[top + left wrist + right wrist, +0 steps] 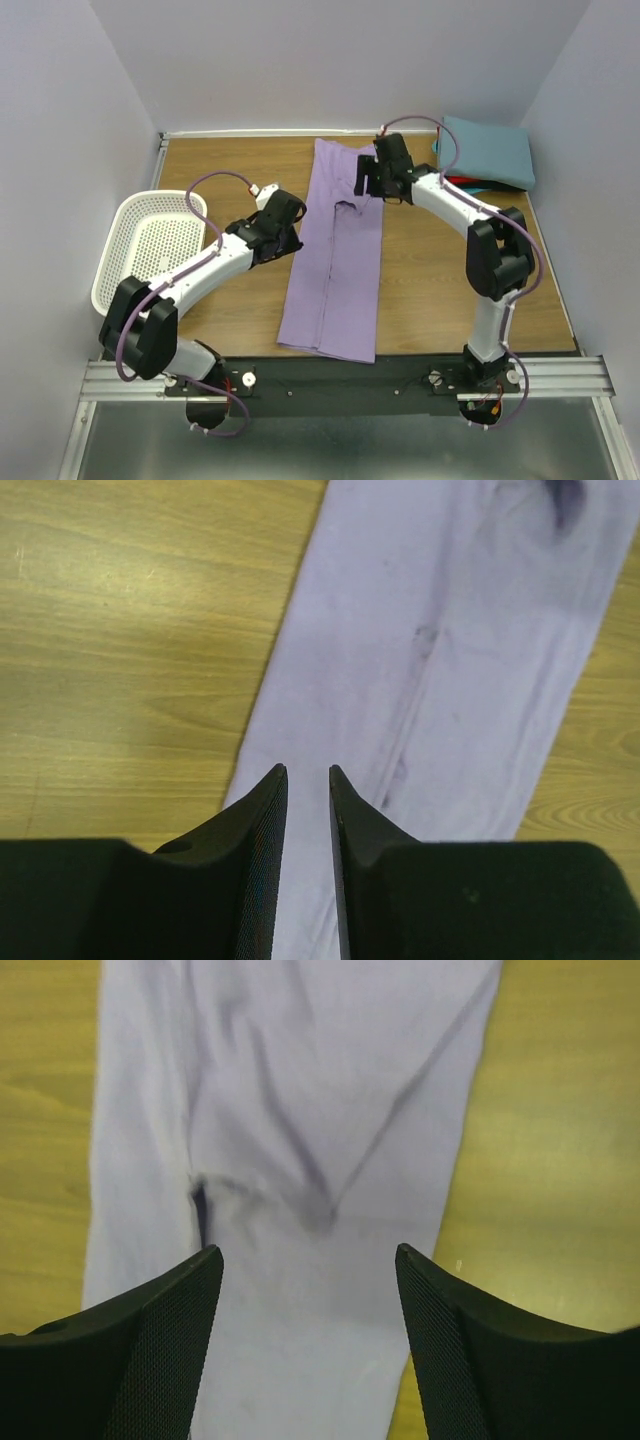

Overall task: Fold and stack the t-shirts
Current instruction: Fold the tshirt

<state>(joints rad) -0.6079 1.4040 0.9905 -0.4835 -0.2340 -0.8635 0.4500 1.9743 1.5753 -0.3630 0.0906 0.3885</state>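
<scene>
- Hovering the left gripper [307, 772] over the left edge of the large lavender-purple cloth t-shirt [335, 270], at the strip's middle stretch.
- Showing only a narrow slit between this gripper's black textured fingers [262, 870]: jaws slightly parted, nothing pinched, with flat lavender cloth lying below the slit.
- Exposing bare wood-grain tabletop [440, 290] just left of those fingertips, with the shirt's straight edge running ahead and to the right of them.
- Lying flat as a long narrow strip, folded lengthwise, with a seam line down its middle. Stretching from nearer than the left gripper, past it, and on under the right gripper [310, 1255].
- Sitting well off to the left of the left gripper, apart from the shirt: a white perforated plastic basket [112, 262].
- Hanging the right gripper above the far part of the lavender strip, beyond the left gripper.
- Holding its two black fingers [160, 1350] wide apart, clamping nothing, with slanting creases and a small dark fold in the cloth ahead of them.
- Resting farther right of the right gripper, in the table's far corner: a teal cloth t-shirt folded into a rectangle [490, 150].
- Lying on top of a red folded t-shirt [470, 183], with only a thin red sliver peeking out at the teal one's near edge.
</scene>
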